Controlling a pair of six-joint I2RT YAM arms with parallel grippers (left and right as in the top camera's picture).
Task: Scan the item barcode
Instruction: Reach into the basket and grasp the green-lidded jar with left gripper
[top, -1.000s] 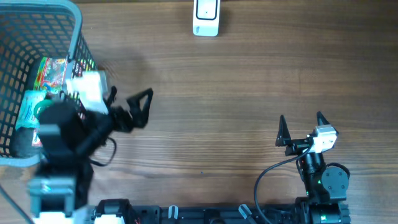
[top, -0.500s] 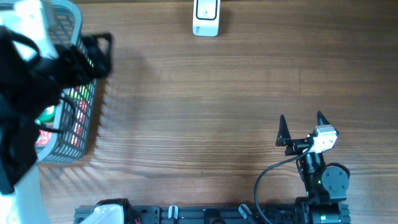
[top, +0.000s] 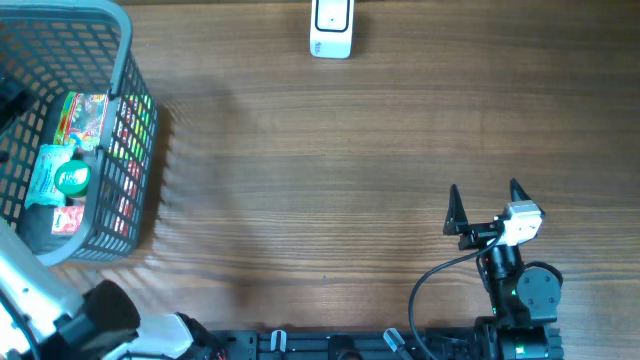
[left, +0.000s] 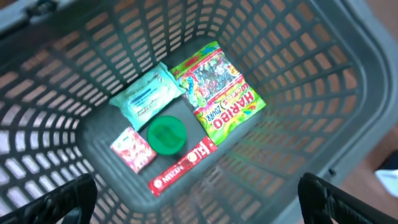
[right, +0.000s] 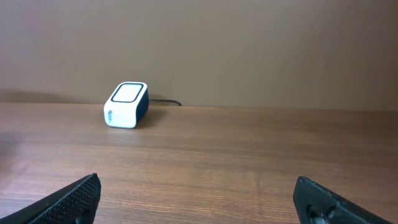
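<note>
Groceries sit loose on the floor of a grey plastic lattice basket (top: 129, 62) at the left edge of the brown wooden table (top: 340, 170), so anything to be scanned has to be lifted out from above. That would explain why the left gripper (left: 199, 200) hangs over the basket mouth looking down at a slant, jaws spread wide and holding nothing. Below it lie a bright Haribo sweets bag (left: 217, 93), a pale teal soft pack of wipes (left: 144, 98), a round green lid (left: 166, 135), a small red-and-white packet (left: 132, 149) and a slim red Nescafé stick (left: 183, 167). All rest flat and near one another. The lid and the stick fall about midway between the open fingertips and the sweets bag a little toward the far wall, all well beneath the jaws. Which one is meant I cannot tell; none has been touched. Further right, the white box-shaped barcode scanner with dark sides (top: 331, 28) stands at the far table edge, window up, apart from both arms. At the right, the right gripper (top: 484, 192) rests low near its base, splayed and empty, facing the scanner across bare wood, well away from the basket.
</note>
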